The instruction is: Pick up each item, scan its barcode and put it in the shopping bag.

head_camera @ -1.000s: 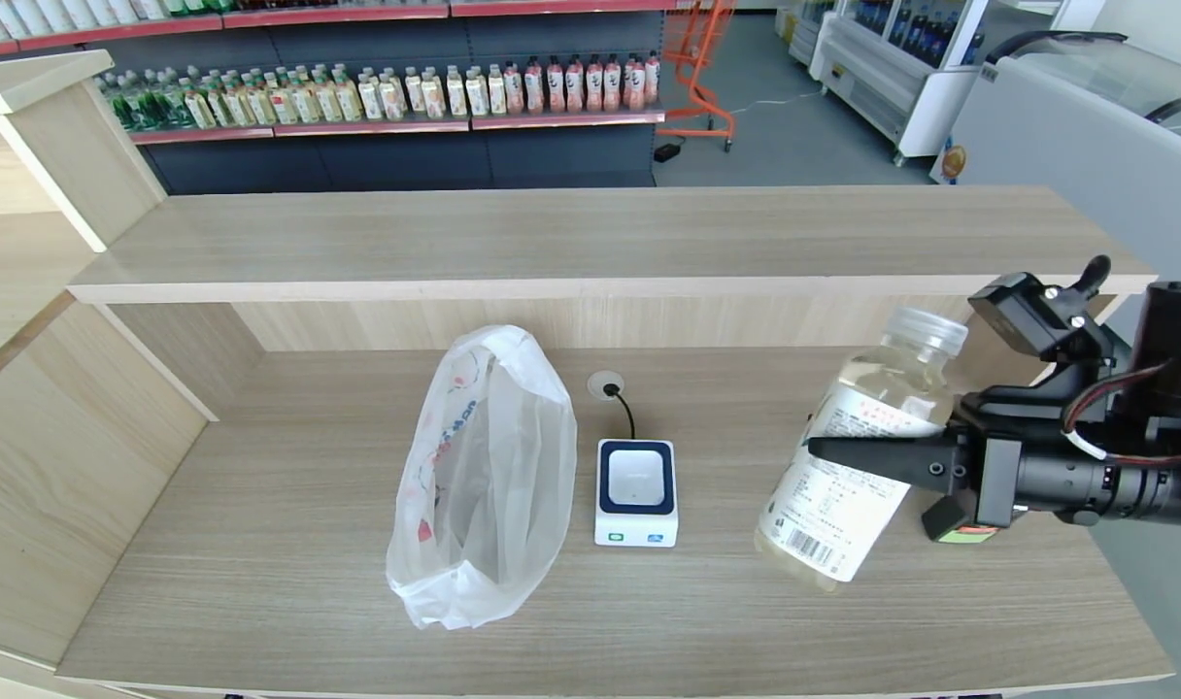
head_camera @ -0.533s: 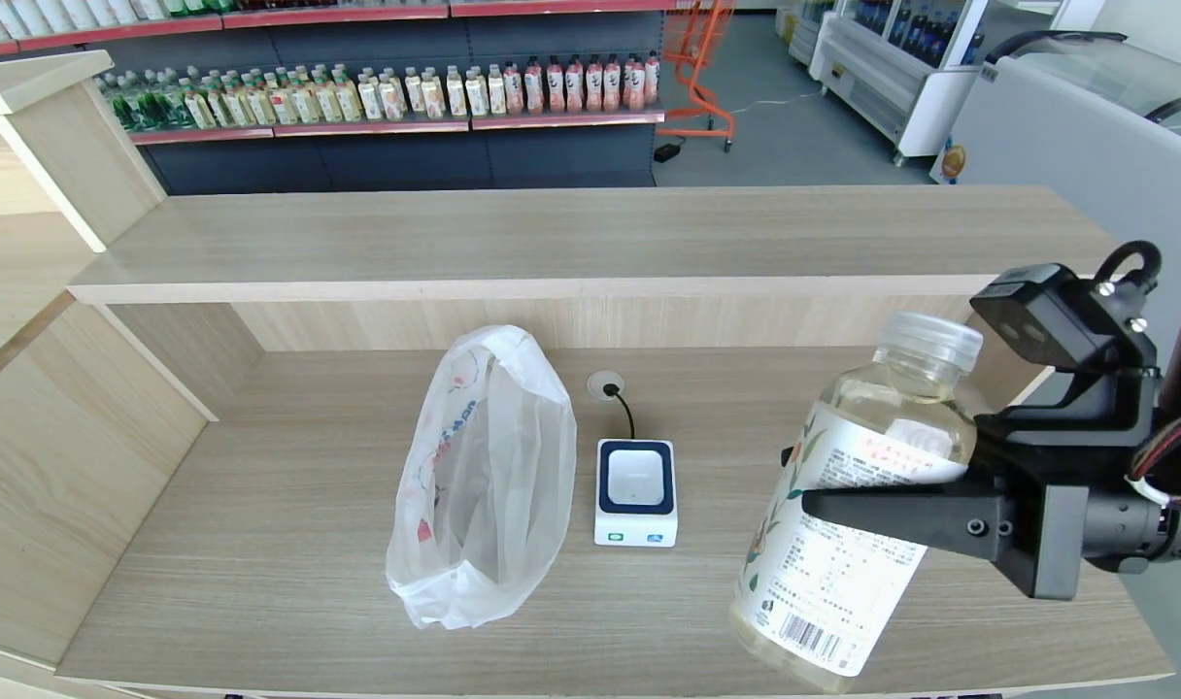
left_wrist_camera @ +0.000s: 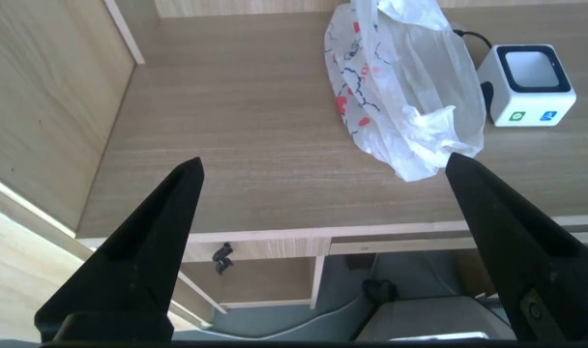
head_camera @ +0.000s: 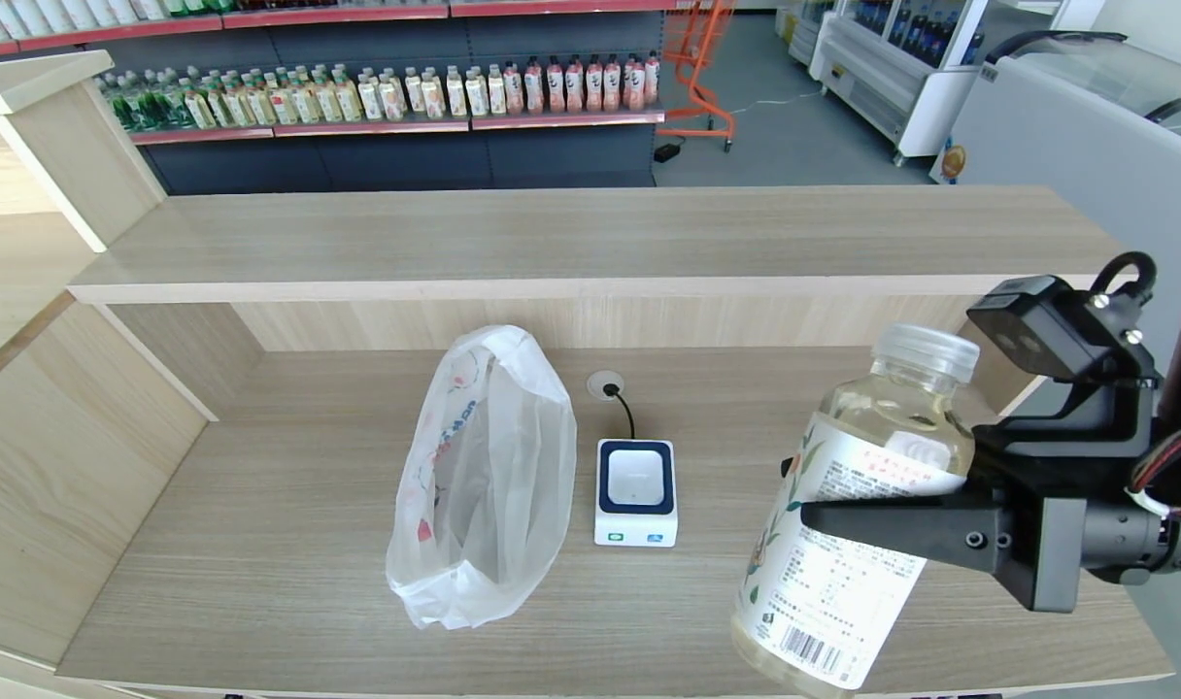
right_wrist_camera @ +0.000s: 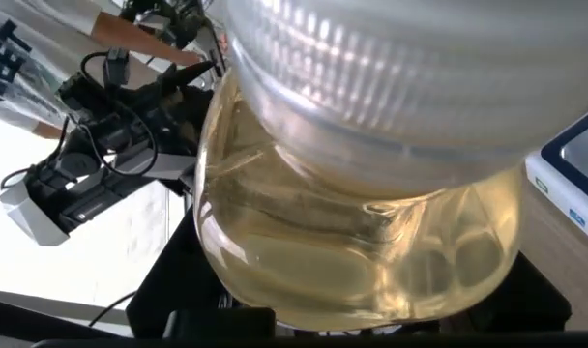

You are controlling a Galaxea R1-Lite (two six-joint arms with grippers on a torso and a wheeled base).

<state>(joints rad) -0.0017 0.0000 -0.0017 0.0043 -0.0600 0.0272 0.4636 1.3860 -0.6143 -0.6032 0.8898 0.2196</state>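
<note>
My right gripper (head_camera: 877,500) is shut on a clear bottle (head_camera: 858,510) of pale drink with a white label, held tilted above the counter's right front, cap up and barcode low toward me. The right wrist view has the bottle (right_wrist_camera: 371,193) pressed close. A white barcode scanner (head_camera: 635,491) with a dark-framed window sits mid-counter, left of the bottle. The translucent shopping bag (head_camera: 484,476) stands beside the scanner, further left, also seen as the bag (left_wrist_camera: 400,87) next to the scanner (left_wrist_camera: 531,85). My left gripper (left_wrist_camera: 323,251) is open and holds nothing, above the counter's front left edge.
The wooden counter (head_camera: 289,544) has a raised back ledge (head_camera: 590,238) and a side wall (head_camera: 56,456) on the left. The scanner's cable runs into a grommet (head_camera: 606,385) behind it. Shelves of bottles (head_camera: 387,92) and freezers (head_camera: 1086,126) stand beyond.
The right gripper lifted the bottle toward the camera and to the front over the last second, then shifted it slightly; the barcode now sits lower. Bag and scanner are unmoved.
</note>
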